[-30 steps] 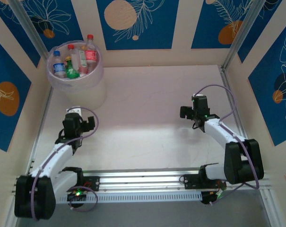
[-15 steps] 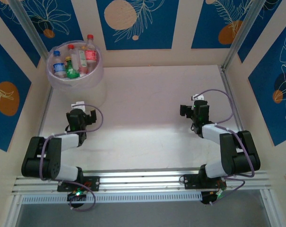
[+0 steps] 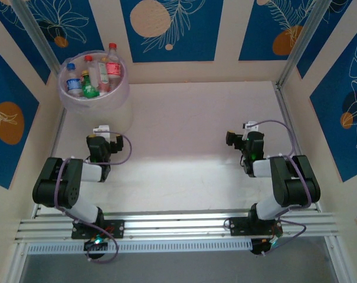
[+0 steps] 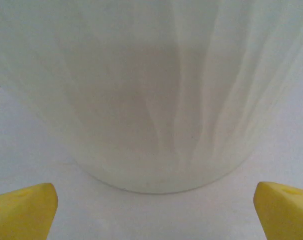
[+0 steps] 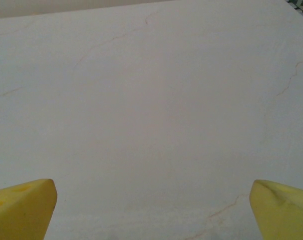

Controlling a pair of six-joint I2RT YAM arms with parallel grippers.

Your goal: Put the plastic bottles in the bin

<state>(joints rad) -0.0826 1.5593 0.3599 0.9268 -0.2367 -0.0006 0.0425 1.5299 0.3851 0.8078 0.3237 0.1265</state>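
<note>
We list, by size:
1. table (image 3: 190, 118), pale.
2. bin (image 3: 104, 112), upright at the far-left corner.
3. left gripper (image 4: 154, 210), fingers spread, empty, near the bin's wall.
4. right gripper (image 5: 151, 207), fingers spread, empty, over the table.
5. plastic bottles (image 3: 92, 73), all inside the bin.

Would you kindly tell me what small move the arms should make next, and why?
Probably just settle both arms at rest. Seen from above, the bottles all stand inside the bin; the left gripper is open, facing the bin's wall, and the right gripper is open over the table, holding nothing.
</note>
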